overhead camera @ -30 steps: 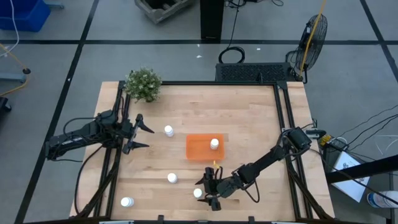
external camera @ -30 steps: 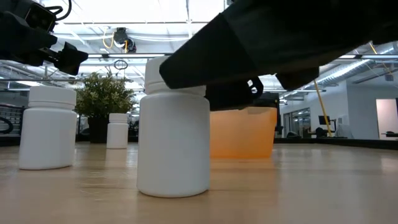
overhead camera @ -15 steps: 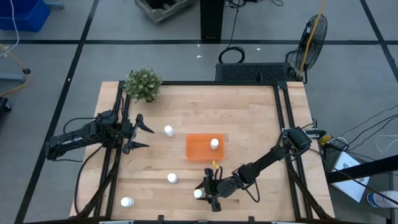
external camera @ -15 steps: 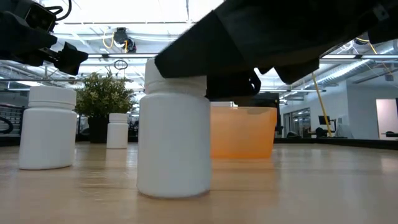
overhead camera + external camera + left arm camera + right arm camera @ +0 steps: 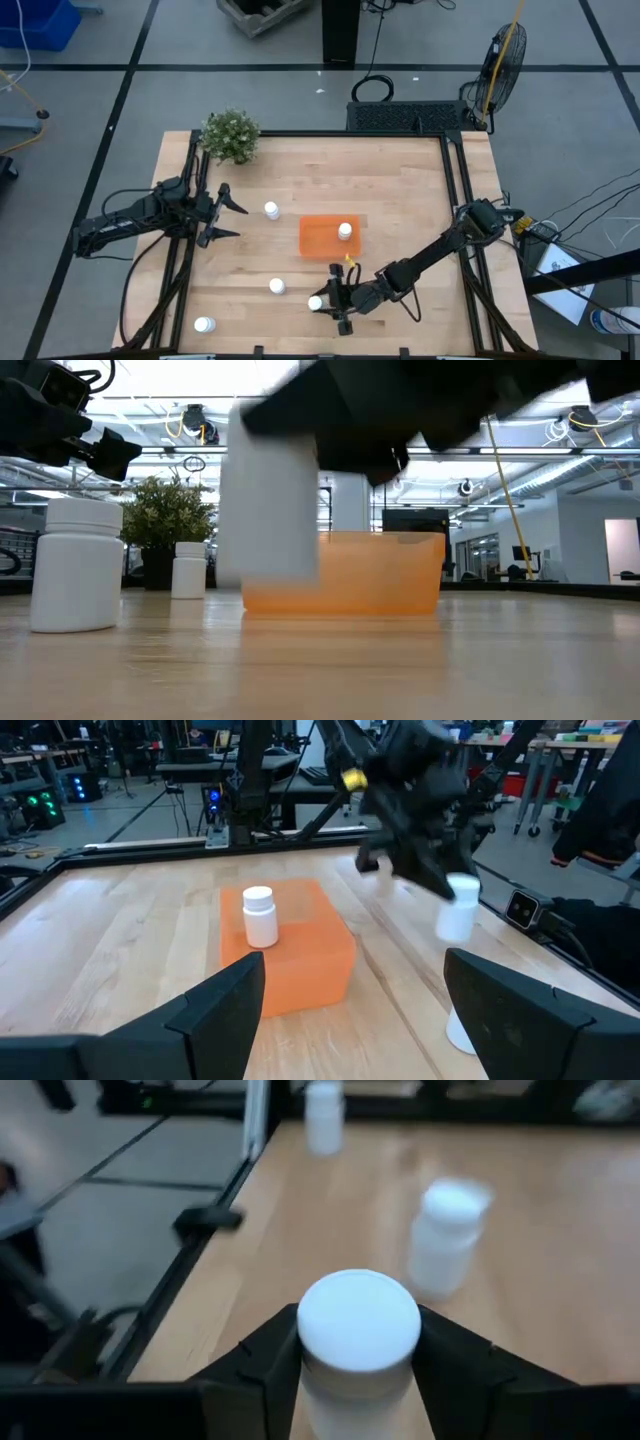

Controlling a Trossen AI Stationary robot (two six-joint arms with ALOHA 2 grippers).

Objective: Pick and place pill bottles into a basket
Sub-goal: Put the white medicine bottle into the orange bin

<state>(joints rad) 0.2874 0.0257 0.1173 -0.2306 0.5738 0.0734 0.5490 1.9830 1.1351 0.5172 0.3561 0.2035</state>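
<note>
High view: right gripper closed on a pill bottle, near the orange basket. Left gripper spread open, empty.
Right wrist view: fingers clamp the bottle's sides.

Pale wood bench, white plastic bottles, orange plastic basket.
The bench is light, smooth planked wood with a dark metal frame. The pill bottles look like matt white plastic with smooth caps. The basket is translucent, slightly glossy orange plastic. The right hand is matt black.
</note>
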